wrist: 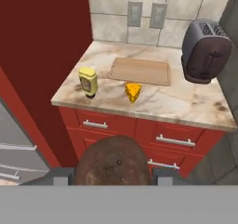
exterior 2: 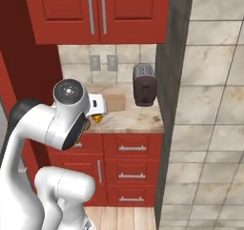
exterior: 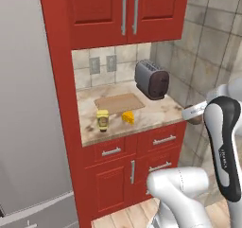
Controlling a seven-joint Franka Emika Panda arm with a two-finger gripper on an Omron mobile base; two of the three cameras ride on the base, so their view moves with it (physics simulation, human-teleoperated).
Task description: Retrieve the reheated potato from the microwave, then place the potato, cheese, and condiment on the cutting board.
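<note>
My gripper (wrist: 113, 176) is shut on the potato (wrist: 114, 160), a brown rough lump bulging between the two fingertips. It hangs in front of the counter, off its right front corner, where the potato (exterior: 195, 122) peeks out under the white hand. On the counter the cutting board (wrist: 140, 71) lies flat near the back wall. The cheese (wrist: 133, 92), a yellow-orange wedge, sits just in front of the board. The condiment (wrist: 88, 81), a yellow bottle, stands left of the cheese near the counter's front edge. The microwave is out of view.
A dark toaster (wrist: 204, 51) stands at the counter's right end beside the board. Red cabinets (exterior: 127, 9) hang above, and red drawers (wrist: 139, 130) sit below the marble counter (wrist: 186, 104). A red side panel and a grey fridge (exterior: 28, 104) are to the left, and a tiled wall (exterior 2: 214, 105) to the right.
</note>
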